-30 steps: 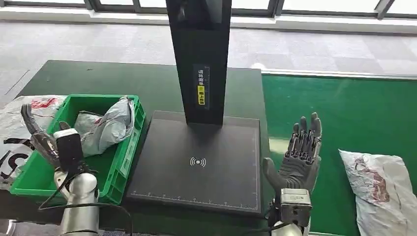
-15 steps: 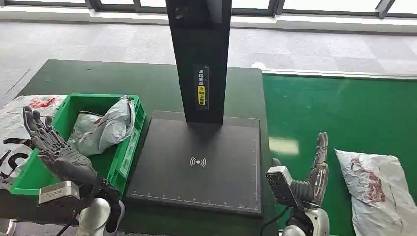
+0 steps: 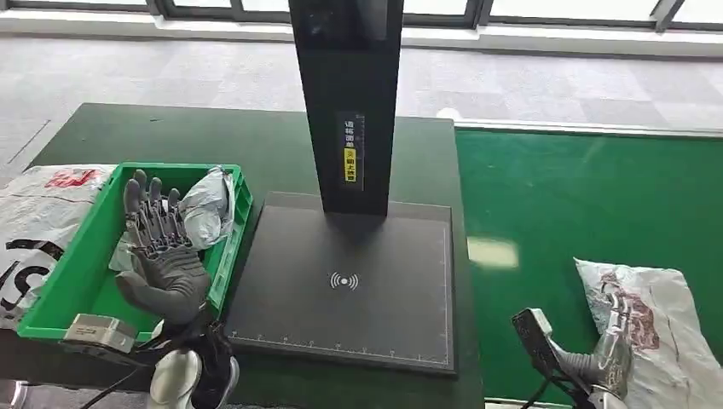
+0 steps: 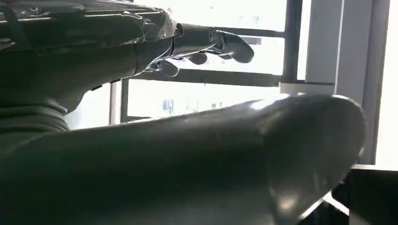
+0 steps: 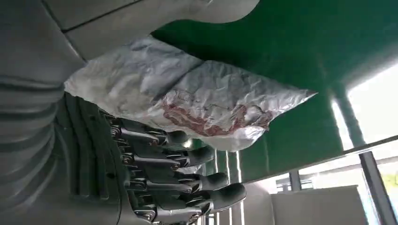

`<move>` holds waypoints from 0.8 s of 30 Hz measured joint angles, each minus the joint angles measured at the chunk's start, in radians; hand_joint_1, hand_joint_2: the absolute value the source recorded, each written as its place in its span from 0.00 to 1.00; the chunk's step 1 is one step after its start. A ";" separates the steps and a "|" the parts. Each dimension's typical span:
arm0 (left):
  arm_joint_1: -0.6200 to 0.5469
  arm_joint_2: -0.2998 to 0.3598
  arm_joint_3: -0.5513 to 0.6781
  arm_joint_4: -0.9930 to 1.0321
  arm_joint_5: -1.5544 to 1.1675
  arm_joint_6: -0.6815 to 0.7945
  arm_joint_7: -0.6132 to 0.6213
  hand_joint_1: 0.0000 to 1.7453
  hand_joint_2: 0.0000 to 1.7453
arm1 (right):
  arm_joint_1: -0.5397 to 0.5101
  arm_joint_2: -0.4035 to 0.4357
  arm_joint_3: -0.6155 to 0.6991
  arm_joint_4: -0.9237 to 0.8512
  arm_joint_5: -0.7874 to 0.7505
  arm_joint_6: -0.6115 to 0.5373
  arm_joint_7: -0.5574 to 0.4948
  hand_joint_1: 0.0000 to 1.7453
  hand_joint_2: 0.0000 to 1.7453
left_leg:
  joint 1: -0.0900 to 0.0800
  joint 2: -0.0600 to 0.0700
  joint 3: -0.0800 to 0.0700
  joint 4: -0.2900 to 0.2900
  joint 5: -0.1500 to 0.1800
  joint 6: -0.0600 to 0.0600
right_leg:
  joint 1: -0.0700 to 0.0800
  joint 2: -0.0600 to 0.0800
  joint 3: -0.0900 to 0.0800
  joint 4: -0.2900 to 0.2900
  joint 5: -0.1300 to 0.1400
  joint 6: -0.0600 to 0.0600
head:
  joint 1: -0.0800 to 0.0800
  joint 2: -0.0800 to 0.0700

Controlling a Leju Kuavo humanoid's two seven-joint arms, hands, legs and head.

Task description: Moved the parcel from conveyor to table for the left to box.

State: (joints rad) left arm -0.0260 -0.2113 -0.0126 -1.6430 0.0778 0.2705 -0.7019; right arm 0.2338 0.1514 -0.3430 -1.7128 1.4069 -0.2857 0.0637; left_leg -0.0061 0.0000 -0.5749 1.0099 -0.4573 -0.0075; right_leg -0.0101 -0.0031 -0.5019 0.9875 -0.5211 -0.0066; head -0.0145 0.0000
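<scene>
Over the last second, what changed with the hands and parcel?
The right robot hand dropped from raised beside the scanner pad to the white parcel on the green conveyor, fingers reaching it, no grip visible. The left robot hand swung in over the green bin, open. The parcel slid a little left on the conveyor; bin with its grey bags and scanner pad stayed put.

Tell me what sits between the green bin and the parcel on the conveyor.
In the head view, the black scanner platform with its upright post lies between the green bin and the parcel, then bare green conveyor belt.
</scene>
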 measured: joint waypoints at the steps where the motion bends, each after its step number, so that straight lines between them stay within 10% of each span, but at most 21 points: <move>1: 0.000 -0.001 0.000 0.005 0.000 -0.004 0.000 0.00 0.00 | 0.000 -0.002 -0.017 0.000 0.008 0.019 0.008 0.00 1.00 | 0.000 0.000 0.000 0.000 0.000 0.000 | 0.000 0.001 0.000 0.000 0.000 0.000 | 0.000 0.000; 10: -0.010 -0.005 -0.001 0.071 0.027 -0.047 0.002 0.00 0.00 | -0.012 -0.046 -0.308 0.002 0.024 0.164 -0.116 0.00 1.00 | -0.001 0.001 -0.001 0.000 0.000 0.001 | -0.001 0.000 0.001 0.000 0.000 0.001 | 0.000 0.000; 24: -0.048 -0.004 0.000 0.170 0.071 -0.095 0.002 0.00 0.00 | -0.144 -0.284 -0.410 0.283 0.040 0.219 -0.123 0.00 1.00 | -0.002 0.001 -0.001 0.001 0.000 0.002 | -0.001 0.001 0.002 0.000 0.002 0.003 | 0.000 0.000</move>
State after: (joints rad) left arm -0.0735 -0.2152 -0.0130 -1.4732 0.1492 0.1758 -0.7004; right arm 0.0900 -0.1328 -0.7534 -1.4296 1.4465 -0.0668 -0.0591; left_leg -0.0078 0.0005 -0.5755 1.0107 -0.4572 -0.0056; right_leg -0.0114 -0.0024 -0.5001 0.9874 -0.5192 -0.0036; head -0.0141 0.0000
